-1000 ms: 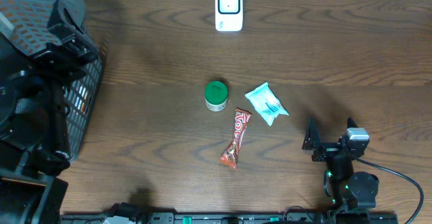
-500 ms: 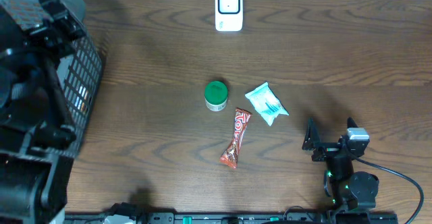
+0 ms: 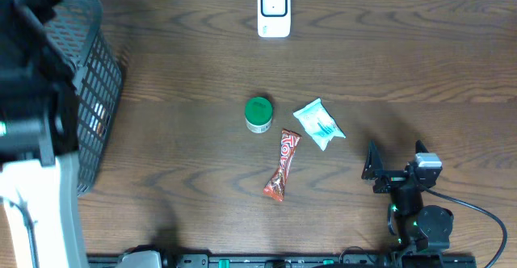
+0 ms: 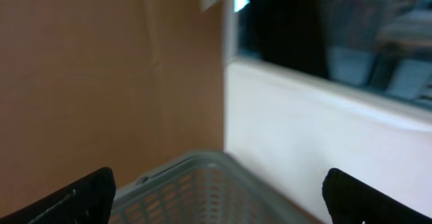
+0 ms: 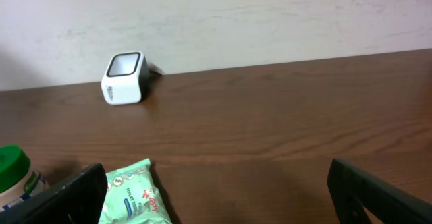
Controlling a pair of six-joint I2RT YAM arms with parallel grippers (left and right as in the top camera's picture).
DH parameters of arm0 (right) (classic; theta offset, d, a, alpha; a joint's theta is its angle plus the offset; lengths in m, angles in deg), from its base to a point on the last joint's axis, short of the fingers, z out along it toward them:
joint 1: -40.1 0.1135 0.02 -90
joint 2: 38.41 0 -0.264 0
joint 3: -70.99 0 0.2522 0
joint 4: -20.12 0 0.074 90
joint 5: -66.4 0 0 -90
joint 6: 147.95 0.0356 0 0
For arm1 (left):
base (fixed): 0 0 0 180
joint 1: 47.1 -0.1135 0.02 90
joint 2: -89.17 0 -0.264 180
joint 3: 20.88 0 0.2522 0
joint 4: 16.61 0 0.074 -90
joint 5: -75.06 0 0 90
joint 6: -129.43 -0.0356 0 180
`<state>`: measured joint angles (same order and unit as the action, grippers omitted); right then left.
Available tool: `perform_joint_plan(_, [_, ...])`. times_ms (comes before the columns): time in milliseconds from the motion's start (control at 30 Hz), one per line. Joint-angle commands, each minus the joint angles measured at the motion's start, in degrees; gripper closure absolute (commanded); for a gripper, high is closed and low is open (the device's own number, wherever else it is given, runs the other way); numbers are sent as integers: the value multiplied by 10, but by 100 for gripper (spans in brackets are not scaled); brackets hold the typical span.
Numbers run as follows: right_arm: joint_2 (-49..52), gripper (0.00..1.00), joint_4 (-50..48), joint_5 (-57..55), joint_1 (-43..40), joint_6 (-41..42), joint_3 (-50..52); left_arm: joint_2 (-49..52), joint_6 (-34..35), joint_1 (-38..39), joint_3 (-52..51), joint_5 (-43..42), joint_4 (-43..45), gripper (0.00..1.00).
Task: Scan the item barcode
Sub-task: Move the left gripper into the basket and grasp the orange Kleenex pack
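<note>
left gripper (image 4: pixel 217 196) wide open, empty, above basket (image 3: pixel 101 98) at worktop (image 3: pixel 178 58) left edge; right gripper (image 5: pixel 216 191) wide open, empty, near front edge.

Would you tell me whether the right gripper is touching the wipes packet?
Apart. The overhead view shows bare table between the right gripper and the wipes packet.

Dark wood-grain table (image 3: pixel 178 187); off-white wall (image 5: pixel 270 15) behind far edge; brown panel (image 4: pixel 81 82) adjoining, blurred.

I see even overhead light and soft shadows on the table (image 3: pixel 186 66), but my left wrist feed looks blurred, perhaps from motion.
</note>
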<state>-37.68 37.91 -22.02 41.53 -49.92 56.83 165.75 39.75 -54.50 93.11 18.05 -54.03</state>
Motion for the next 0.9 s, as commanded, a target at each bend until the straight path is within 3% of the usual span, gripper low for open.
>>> perform_joint_plan(0, [-2,1,2,-2,4,0,1,47,79,-59,1,5,-3,2])
perform_joint_plan(133, [-2,1,2,-2,4,0,1,93,154,-116,1,-1,-36,2])
perform_joint_plan(400, [-2,1,2,-2,4,0,1,181,219,-216,1,-163,-92,2])
perform_joint_plan(667, [-2,1,2,-2,4,0,1,286,218,-250,1,-286,-122,2])
perform_joint_plan(867, [-2,1,2,-2,4,0,1,354,125,-248,1,-351,-123,2])
